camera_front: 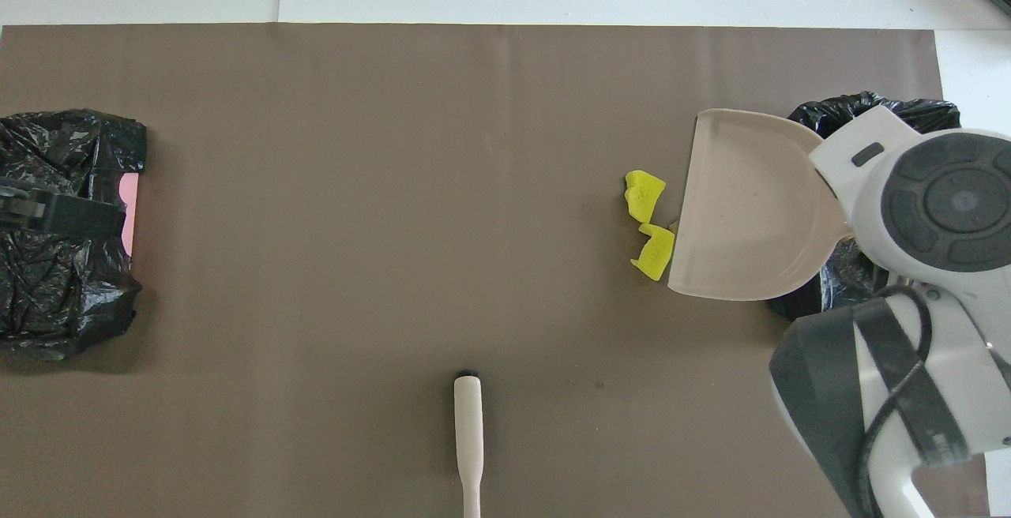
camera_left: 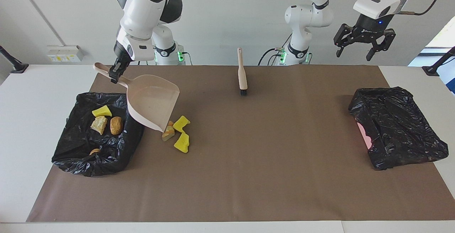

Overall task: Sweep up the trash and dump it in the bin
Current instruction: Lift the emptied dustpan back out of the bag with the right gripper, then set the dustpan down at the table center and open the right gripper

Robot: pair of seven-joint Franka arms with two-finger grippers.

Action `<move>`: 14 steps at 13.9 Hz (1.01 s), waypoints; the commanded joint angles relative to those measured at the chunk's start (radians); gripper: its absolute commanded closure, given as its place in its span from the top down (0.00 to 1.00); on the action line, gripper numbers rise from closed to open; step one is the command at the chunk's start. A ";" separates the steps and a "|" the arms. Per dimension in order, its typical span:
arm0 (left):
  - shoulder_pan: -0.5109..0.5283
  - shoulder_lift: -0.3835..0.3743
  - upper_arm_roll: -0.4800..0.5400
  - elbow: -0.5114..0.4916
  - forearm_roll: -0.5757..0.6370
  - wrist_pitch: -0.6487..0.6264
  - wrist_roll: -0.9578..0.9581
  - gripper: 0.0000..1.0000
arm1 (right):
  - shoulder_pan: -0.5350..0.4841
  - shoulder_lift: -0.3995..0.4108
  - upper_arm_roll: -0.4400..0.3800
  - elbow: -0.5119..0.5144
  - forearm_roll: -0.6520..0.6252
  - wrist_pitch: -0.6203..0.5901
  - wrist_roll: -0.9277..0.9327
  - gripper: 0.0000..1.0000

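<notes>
The trash lies in two lots at the right arm's end of the brown mat [camera_left: 249,176]. A yellow sponge piece [camera_left: 101,111], a pale beige chunk [camera_left: 99,124] and a brown lump [camera_left: 116,125] sit inside the open black bin bag [camera_left: 71,155], with what looks like a fourth scrap [camera_left: 94,151] half buried in the folds near its rim. Just beside the bag, toward the mat's middle, two yellow sponge pieces [camera_left: 181,123] [camera_left: 182,142] and a brown lump [camera_left: 168,133] lie bunched together, touching.

The right gripper [camera_left: 115,72] is clenched on the handle of the beige dustpan [camera_left: 153,101], which hangs tilted with its lip over the brown lump on the mat.

The brush [camera_left: 242,73] lies alone near the mat's edge closest to the robots, midway along it.

The left gripper [camera_left: 362,46] hangs high with its fingers spread and nothing between them, over the left arm's end of the mat, where a second, crumpled black bag [camera_left: 398,126] lies.
</notes>
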 commanded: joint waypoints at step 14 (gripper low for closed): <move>0.027 0.016 -0.003 0.053 -0.004 -0.083 0.023 1.00 | 0.296 0.633 0.072 0.485 0.491 0.163 1.485 0.00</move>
